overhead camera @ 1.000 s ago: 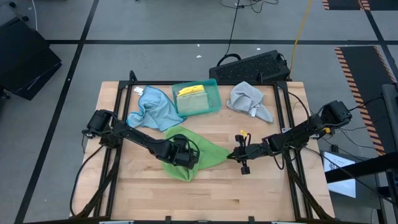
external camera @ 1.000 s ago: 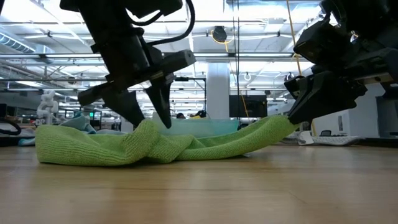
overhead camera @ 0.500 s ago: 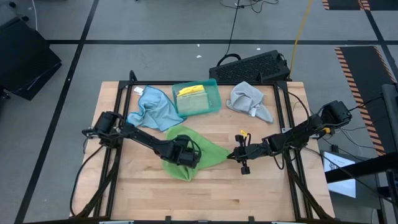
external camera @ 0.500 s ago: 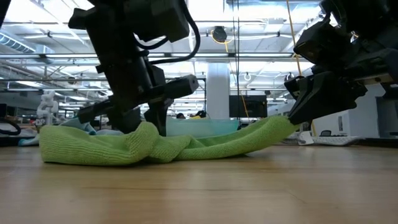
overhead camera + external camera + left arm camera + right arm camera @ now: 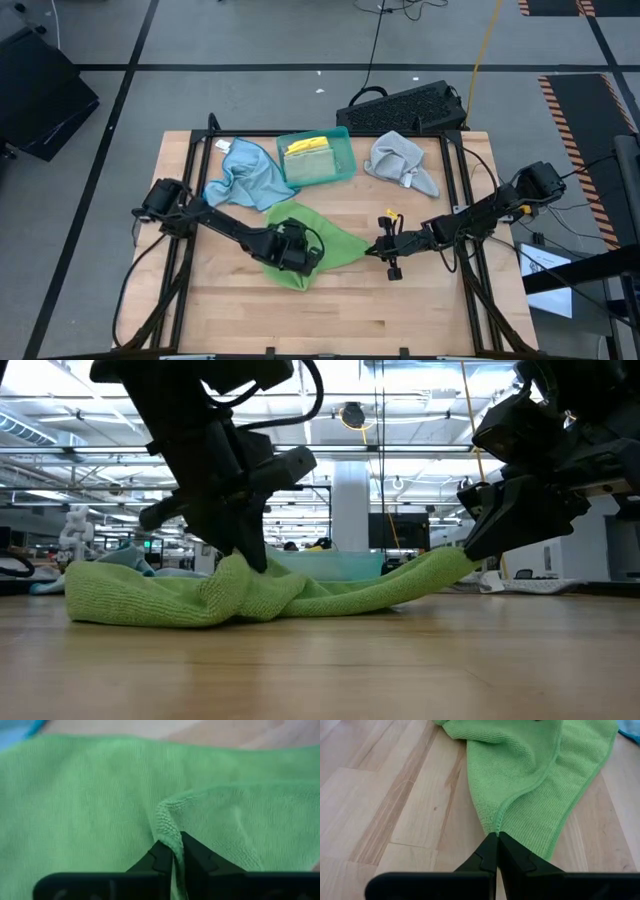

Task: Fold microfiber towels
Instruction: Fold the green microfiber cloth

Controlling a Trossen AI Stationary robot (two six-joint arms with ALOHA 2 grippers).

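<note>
Left arm: extends from the table's left edge toward the centre, forearm low and angled inward. Left gripper (image 5: 292,250) points down at the middle of the table; its fingers (image 5: 192,857) stand pinched together with only a thin gap between them.

Right arm: reaches in from the right edge, stretched nearly level. Right gripper (image 5: 372,250) sits low beside the table's centre, fingers (image 5: 487,852) pressed fully together, tips pointing toward the left arm.

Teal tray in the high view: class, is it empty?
No, the teal tray at the table's far edge holds a yellow towel on top of something green.
</note>
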